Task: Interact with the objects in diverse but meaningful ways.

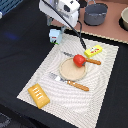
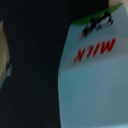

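Observation:
A pale blue-white milk carton (image 1: 55, 36) stands on the dark table just off the placemat's far corner. My gripper (image 1: 54, 26) hangs right above it, and its fingers are not clear enough to read. In the wrist view the carton (image 2: 92, 75) fills the right half of the picture, with red "MILK" print, and no fingers show. A red round fruit (image 1: 78, 60) rests on the wooden plate (image 1: 70, 72). The flat yellow packet (image 1: 93, 50) lies beyond the plate. The golden-orange bread loaf (image 1: 39, 94) lies at the mat's near corner.
A striped placemat (image 1: 105, 80) holds the plate, an orange-handled fork (image 1: 70, 82) and a knife (image 1: 91, 61). A grey pot (image 1: 95, 14) and a bowl (image 1: 124, 18) stand on the wooden surface behind.

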